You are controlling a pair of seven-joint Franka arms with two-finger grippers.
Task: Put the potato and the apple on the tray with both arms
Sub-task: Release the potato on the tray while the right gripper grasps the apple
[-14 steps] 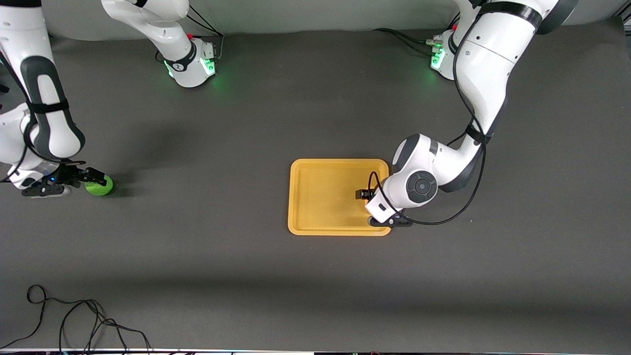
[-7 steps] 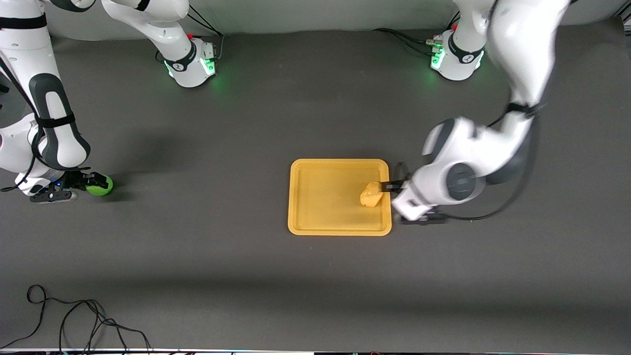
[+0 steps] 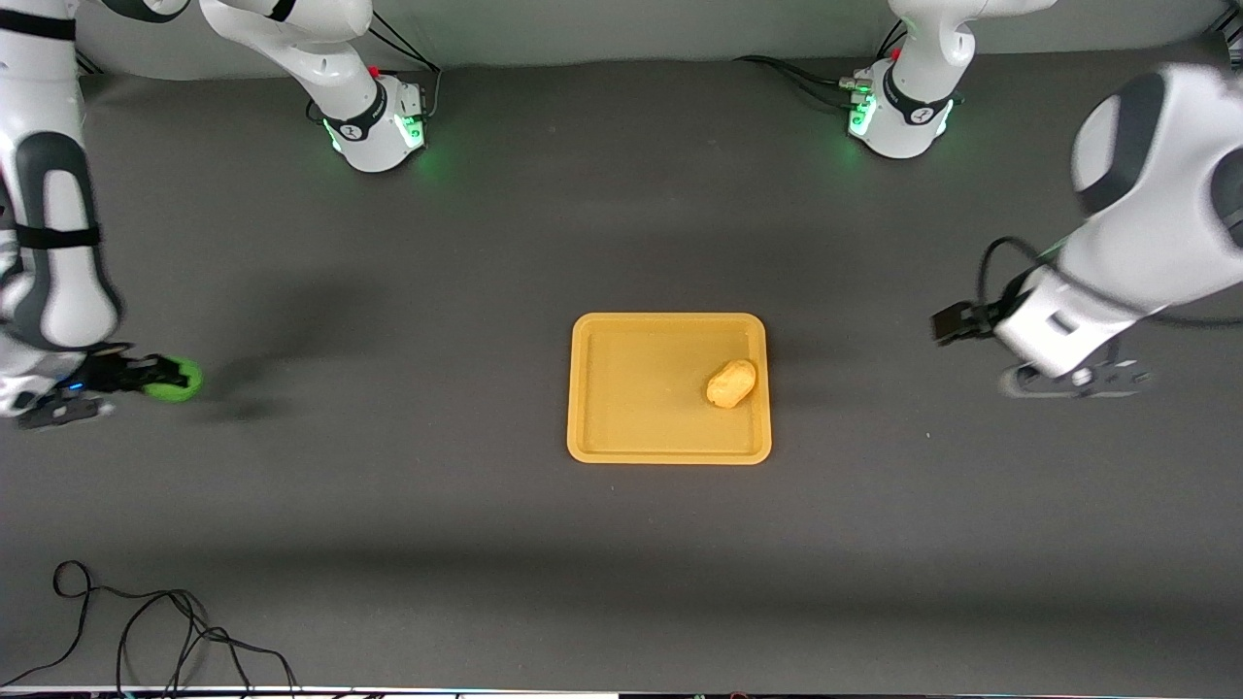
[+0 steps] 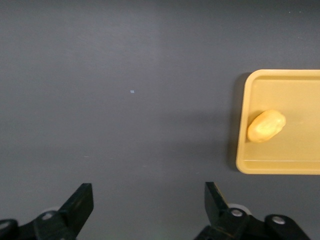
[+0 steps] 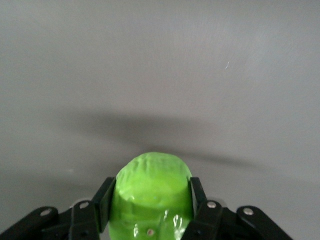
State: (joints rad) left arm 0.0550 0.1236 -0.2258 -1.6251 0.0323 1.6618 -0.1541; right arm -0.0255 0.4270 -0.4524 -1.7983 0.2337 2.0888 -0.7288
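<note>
The right gripper [image 3: 146, 374], at mid-left of the frame, pinches the apple [image 3: 175, 379], well apart from the tray [image 3: 583, 388] at centre. The potato [image 3: 731, 383] lies in the tray. The left gripper [image 3: 947, 322], jaws spread, hangs empty at right.

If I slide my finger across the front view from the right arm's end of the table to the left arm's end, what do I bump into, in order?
right gripper shut on the apple → tray rim → potato lying in the tray → left gripper, open, over bare table.
</note>
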